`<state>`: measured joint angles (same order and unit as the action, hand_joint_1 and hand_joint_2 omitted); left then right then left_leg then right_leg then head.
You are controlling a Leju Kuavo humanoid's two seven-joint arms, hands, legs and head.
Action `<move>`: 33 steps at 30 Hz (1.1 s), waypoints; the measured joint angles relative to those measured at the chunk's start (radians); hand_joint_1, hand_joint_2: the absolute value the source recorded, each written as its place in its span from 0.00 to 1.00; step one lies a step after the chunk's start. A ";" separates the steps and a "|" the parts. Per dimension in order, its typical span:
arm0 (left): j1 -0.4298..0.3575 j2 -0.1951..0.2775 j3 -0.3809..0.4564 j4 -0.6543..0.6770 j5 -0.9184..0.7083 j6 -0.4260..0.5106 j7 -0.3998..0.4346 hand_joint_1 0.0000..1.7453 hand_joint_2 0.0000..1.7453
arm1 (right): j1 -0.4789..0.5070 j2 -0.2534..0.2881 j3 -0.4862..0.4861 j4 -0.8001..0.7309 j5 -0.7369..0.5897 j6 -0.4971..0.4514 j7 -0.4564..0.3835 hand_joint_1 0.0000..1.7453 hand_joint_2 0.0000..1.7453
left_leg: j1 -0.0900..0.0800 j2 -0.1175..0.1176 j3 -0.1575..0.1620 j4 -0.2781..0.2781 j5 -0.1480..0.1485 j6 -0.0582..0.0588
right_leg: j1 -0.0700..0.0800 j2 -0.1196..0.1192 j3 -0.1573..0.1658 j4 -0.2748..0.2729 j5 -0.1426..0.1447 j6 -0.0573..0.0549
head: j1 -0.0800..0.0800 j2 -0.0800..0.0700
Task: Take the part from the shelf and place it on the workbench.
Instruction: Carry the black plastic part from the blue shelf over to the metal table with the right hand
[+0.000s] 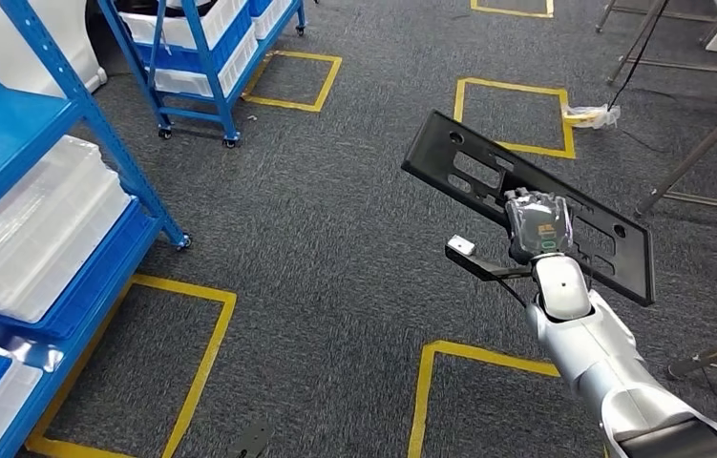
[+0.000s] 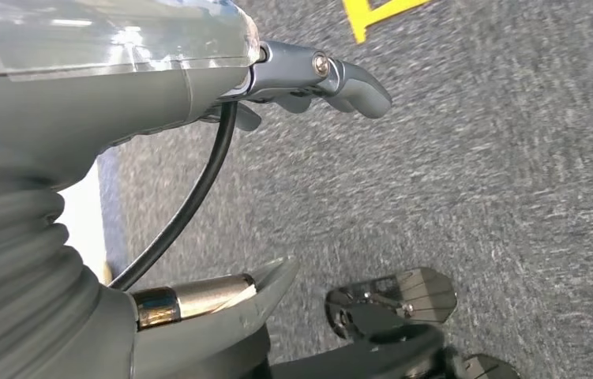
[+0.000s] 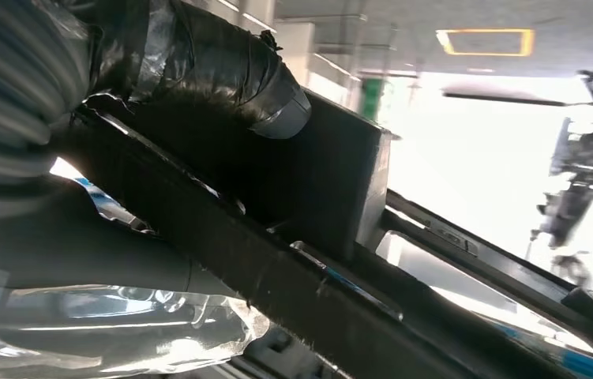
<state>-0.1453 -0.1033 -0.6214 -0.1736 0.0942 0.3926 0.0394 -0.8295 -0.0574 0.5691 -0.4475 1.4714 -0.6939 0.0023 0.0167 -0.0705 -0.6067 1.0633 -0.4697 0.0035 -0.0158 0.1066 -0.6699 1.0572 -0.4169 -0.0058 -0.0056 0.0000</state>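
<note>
Grey speckled carpet (image 1: 335, 239) marked with yellow taped squares (image 1: 515, 116) spreads out below me, with a blue steel shelf rack (image 1: 68, 105) holding clear plastic bins along the left edge and a second blue wheeled rack (image 1: 203, 57) further off. Only the metal legs and edge of a workbench are in sight from here, at the top right.

My right hand (image 1: 537, 227) grips the long flat black plastic panel with cut-out slots (image 1: 488, 176), taking it near the middle of its length; the panel is off the shelf and carried in the air above the carpet, tilted, its far end reaching toward the yellow square ahead. In the right wrist view the thick taped thumb (image 3: 222, 71) presses across the panel's dark ribbed face.

I judge the panel stiff and fairly light, since it holds its line without sagging at either end. Its length makes it prone to swing and to twist in the grip, and the smooth plastic may slip, so a hold near the middle across a solid rib looks right.

My left hand (image 2: 309, 79) hangs over the carpet with nothing in it, fingers loosely apart.

I can read no brand, label or writing on the panel.
</note>
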 joint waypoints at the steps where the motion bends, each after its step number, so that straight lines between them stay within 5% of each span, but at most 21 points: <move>1: 0.000 0.000 0.000 0.000 0.000 0.000 0.001 0.00 1.00 | 0.000 -0.001 -0.001 0.000 -0.001 0.000 0.000 1.00 1.00 | -0.002 -0.007 0.004 -0.010 -0.003 0.003 | -0.002 0.011 -0.005 -0.001 0.003 0.008 | 0.000 0.000; 3: -0.001 0.000 0.000 0.000 0.000 0.000 0.002 0.00 1.00 | 0.002 -0.006 -0.004 0.000 -0.001 0.000 0.000 1.00 1.00 | -0.004 0.013 0.008 -0.023 0.004 0.014 | -0.008 0.026 -0.011 -0.008 0.010 0.024 | 0.000 0.000; 5: -0.002 -0.001 0.000 0.000 0.000 0.000 0.002 0.00 1.00 | 0.003 -0.010 -0.006 0.000 -0.002 -0.001 0.001 1.00 1.00 | -0.002 0.037 0.014 -0.039 0.014 0.029 | -0.005 -0.012 -0.028 0.021 -0.010 0.033 | 0.003 0.000; 7: 0.000 -0.001 0.000 0.000 0.000 -0.001 0.002 0.00 1.00 | 0.003 -0.011 -0.008 0.000 -0.001 -0.001 0.002 1.00 1.00 | -0.005 0.061 0.017 -0.046 0.018 0.037 | -0.001 -0.074 -0.077 0.128 -0.067 0.037 | 0.007 0.000; 9: 0.003 0.000 0.000 0.000 0.000 -0.001 0.002 0.00 1.00 | 0.008 -0.011 -0.009 0.000 0.000 -0.001 0.005 1.00 1.00 | -0.008 0.084 0.017 -0.046 0.017 0.039 | -0.003 -0.096 -0.127 0.236 -0.105 0.041 | 0.008 0.000; 10: 0.004 0.000 0.000 0.000 0.000 -0.001 0.002 0.00 1.00 | 0.011 -0.011 -0.009 0.000 0.000 -0.001 0.007 1.00 1.00 | -0.009 0.096 0.017 -0.045 0.016 0.039 | -0.005 -0.100 -0.130 0.246 -0.100 0.042 | 0.008 0.000; 12: 0.003 -0.001 0.000 0.000 0.000 -0.001 0.002 0.00 1.00 | 0.014 -0.011 -0.010 0.000 0.000 -0.001 0.009 1.00 1.00 | -0.009 0.119 0.019 -0.044 0.012 0.036 | -0.006 -0.115 -0.078 0.152 -0.046 0.041 | 0.008 0.000; 14: 0.002 -0.001 0.000 0.000 0.000 -0.001 0.002 0.00 1.00 | 0.012 -0.011 -0.010 0.000 0.000 -0.001 0.010 1.00 1.00 | -0.013 0.140 0.023 -0.043 0.006 0.029 | 0.004 -0.157 -0.007 0.023 -0.007 0.031 | 0.008 0.000; 16: 0.001 -0.001 0.000 0.000 0.000 -0.001 0.002 0.00 1.00 | 0.011 -0.012 -0.011 -0.001 0.000 -0.001 0.011 1.00 1.00 | -0.018 0.156 0.026 -0.043 0.001 0.021 | 0.016 -0.172 0.015 -0.022 -0.005 0.019 | 0.008 0.000; 18: 0.001 -0.001 0.000 0.000 0.000 -0.001 0.002 0.00 1.00 | 0.011 -0.014 -0.013 -0.001 0.000 -0.001 0.011 1.00 1.00 | -0.019 0.171 0.031 -0.043 -0.006 0.010 | 0.015 -0.148 0.016 -0.025 -0.002 0.008 | 0.007 0.000; 20: -0.001 -0.002 0.000 0.000 0.000 -0.001 0.002 0.00 1.00 | 0.010 -0.015 -0.015 -0.002 0.000 -0.001 0.011 1.00 1.00 | -0.015 0.147 0.023 -0.014 -0.031 0.002 | 0.009 -0.128 0.022 -0.033 0.001 -0.004 | 0.007 0.000; 22: 0.001 -0.002 0.000 0.000 0.000 -0.001 0.002 0.00 1.00 | 0.007 -0.014 -0.016 -0.002 0.000 -0.002 0.011 1.00 1.00 | -0.011 0.100 -0.022 0.090 -0.086 -0.003 | 0.006 -0.108 0.027 -0.036 0.002 -0.014 | 0.006 0.000; 24: 0.005 -0.002 0.000 0.000 0.000 -0.001 0.002 0.00 1.00 | 0.007 -0.014 -0.016 -0.003 0.000 -0.002 0.011 1.00 1.00 | -0.009 0.081 -0.087 0.215 -0.130 -0.006 | 0.006 -0.084 0.027 -0.033 0.002 -0.017 | 0.006 0.000; 25: 0.006 -0.002 0.000 0.000 0.000 -0.001 0.002 0.00 1.00 | 0.008 -0.013 -0.016 -0.003 0.000 -0.002 0.011 1.00 1.00 | -0.009 0.078 -0.106 0.243 -0.127 -0.007 | 0.007 -0.069 0.027 -0.032 0.001 -0.017 | 0.006 0.000; 27: 0.006 -0.001 0.000 0.000 0.000 -0.001 0.002 0.00 1.00 | 0.009 -0.013 -0.016 -0.003 0.000 -0.002 0.010 1.00 1.00 | -0.008 0.072 -0.092 0.188 -0.072 -0.005 | 0.006 -0.042 0.027 -0.027 0.000 -0.016 | 0.006 0.000; 29: 0.005 -0.001 0.000 0.000 -0.001 -0.001 0.002 0.00 1.00 | 0.008 -0.013 -0.017 -0.003 0.000 -0.002 0.010 1.00 1.00 | -0.003 0.034 -0.037 0.056 -0.006 -0.001 | 0.005 -0.016 0.023 -0.018 -0.004 -0.009 | 0.007 0.000; 31: 0.004 0.000 0.000 0.000 -0.001 -0.001 0.002 0.00 1.00 | 0.006 -0.012 -0.017 -0.003 0.000 -0.001 0.010 1.00 1.00 | -0.001 0.001 -0.007 -0.015 0.013 0.003 | 0.002 0.006 0.014 -0.011 -0.004 0.002 | 0.007 0.000; 33: 0.003 -0.001 0.000 0.000 -0.001 -0.001 0.003 0.00 1.00 | 0.008 -0.016 -0.019 -0.002 0.000 -0.001 0.010 1.00 1.00 | -0.004 0.010 -0.003 -0.023 0.013 0.011 | -0.003 0.026 0.007 -0.015 0.002 0.017 | 0.007 0.000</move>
<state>-0.1419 -0.1040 -0.6214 -0.1736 0.0931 0.3916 0.0426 -0.8219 -0.0730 0.5502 -0.4499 1.4710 -0.6953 0.0120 0.0125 -0.0604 -0.6094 1.0403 -0.4565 0.0143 -0.0193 0.1329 -0.6629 1.0419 -0.4149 0.0109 0.0014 0.0000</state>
